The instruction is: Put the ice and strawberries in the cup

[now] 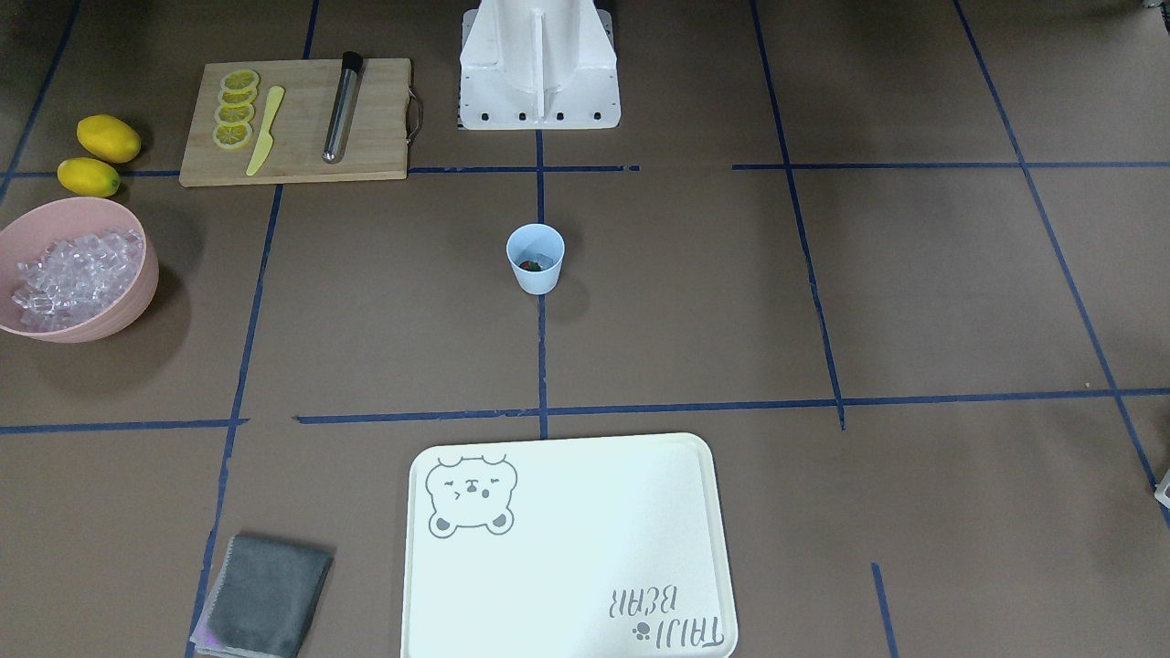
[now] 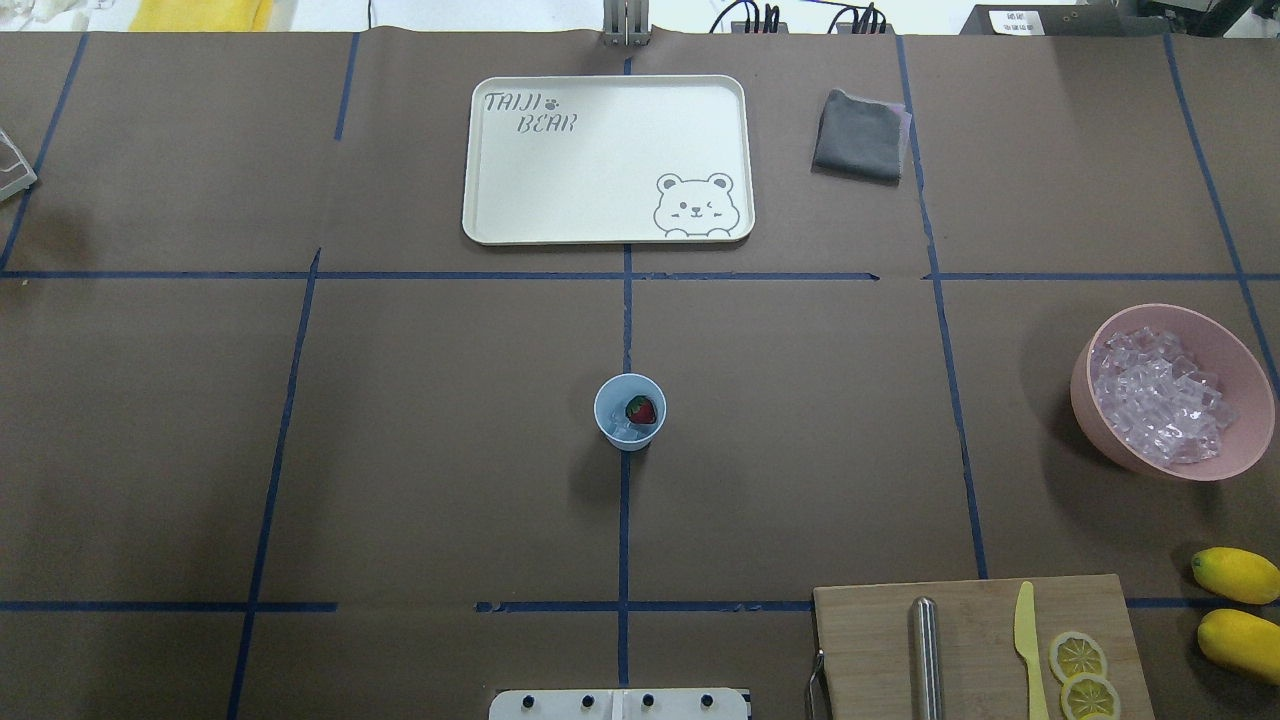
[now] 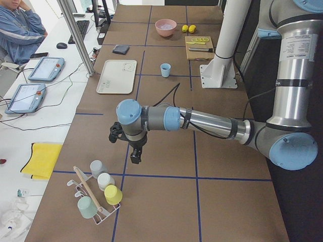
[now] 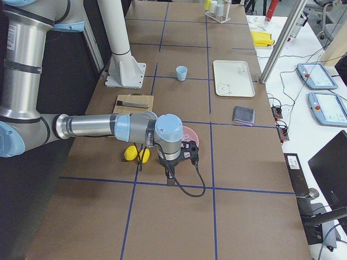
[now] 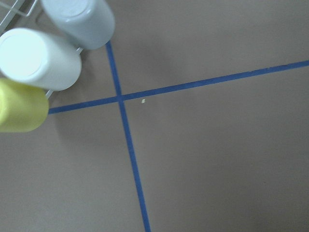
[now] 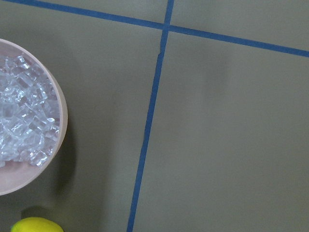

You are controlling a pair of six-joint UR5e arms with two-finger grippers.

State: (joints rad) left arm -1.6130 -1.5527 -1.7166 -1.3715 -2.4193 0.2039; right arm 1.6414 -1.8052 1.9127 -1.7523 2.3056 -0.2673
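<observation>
The pale blue cup (image 2: 630,411) stands upright at the table's middle, also in the front view (image 1: 536,259). Inside it lie a dark red strawberry (image 2: 641,409) and a few clear ice cubes (image 2: 620,429). More ice (image 2: 1160,395) fills the pink bowl (image 2: 1095,400), whose rim (image 6: 59,145) shows in the right wrist view. My left gripper (image 3: 135,157) hangs over bare table near a cup rack, far from the cup. My right gripper (image 4: 169,174) hangs beside the pink bowl. Both show only in the side views, so I cannot tell whether they are open or shut.
A white bear tray (image 2: 480,160) and a grey cloth (image 2: 858,135) lie on the far side. A cutting board (image 2: 870,640) holds a steel rod, a yellow knife and lemon slices, with two lemons (image 2: 1237,575) beside it. A rack of upturned cups (image 3: 103,194) stands near the left gripper. A person (image 3: 20,30) sits beyond the table.
</observation>
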